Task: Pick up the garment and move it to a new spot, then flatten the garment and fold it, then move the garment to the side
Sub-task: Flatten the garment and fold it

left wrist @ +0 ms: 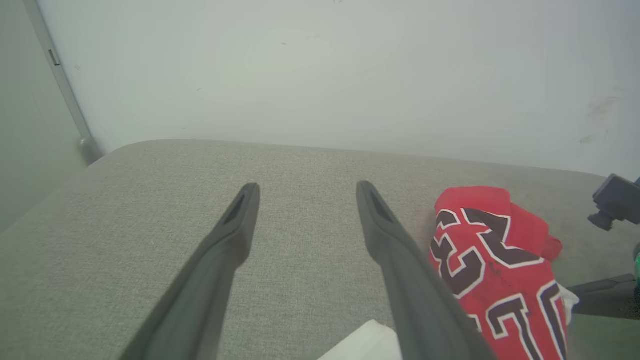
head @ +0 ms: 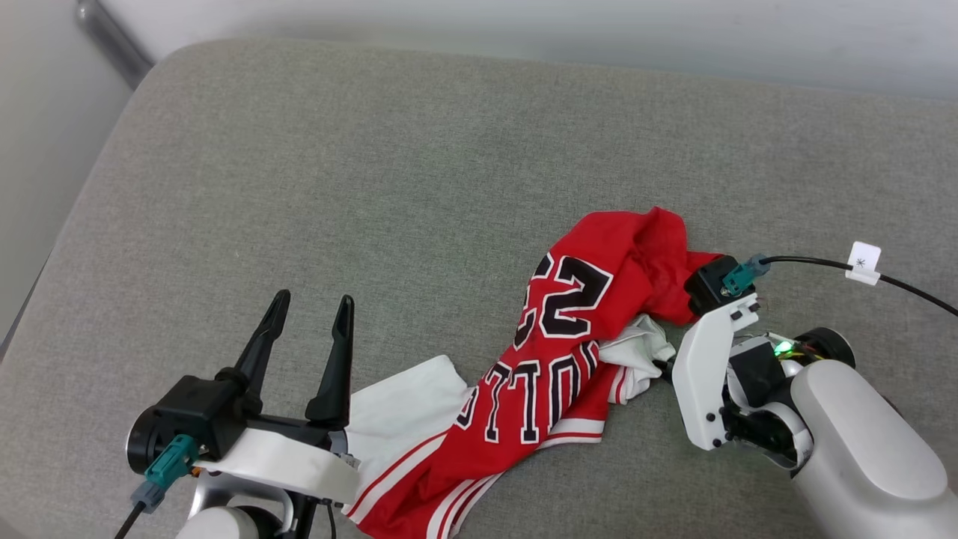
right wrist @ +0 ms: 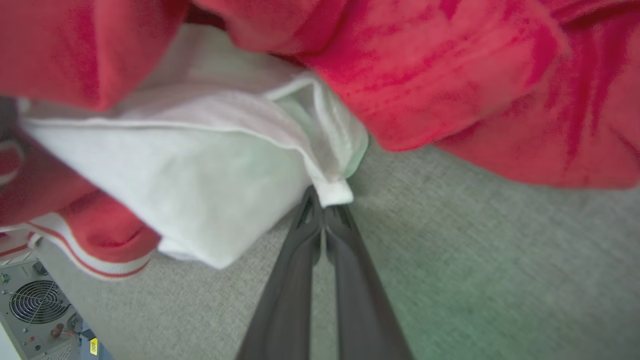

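Observation:
The garment (head: 569, 352) lies crumpled on the grey cushion (head: 374, 187), red with black white-outlined numerals and letters facing up and a white sleeve spread toward the lower left. My right gripper (head: 664, 368) reaches into its right side. In the right wrist view the right gripper (right wrist: 324, 202) is shut, its tips pinching the edge of a white sleeve (right wrist: 200, 175) under red folds. My left gripper (head: 307, 314) stands open over bare cushion just left of the garment. From the left wrist, the left gripper (left wrist: 306, 192) holds nothing and the garment (left wrist: 500, 270) sits to its right.
The cushion ends at a pale wall (left wrist: 320, 75) at the back and rounds off at the far left. A black cable with a white tag (head: 864, 263) runs from the right wrist. A grey box with a fan (right wrist: 35, 305) sits below the cushion's edge.

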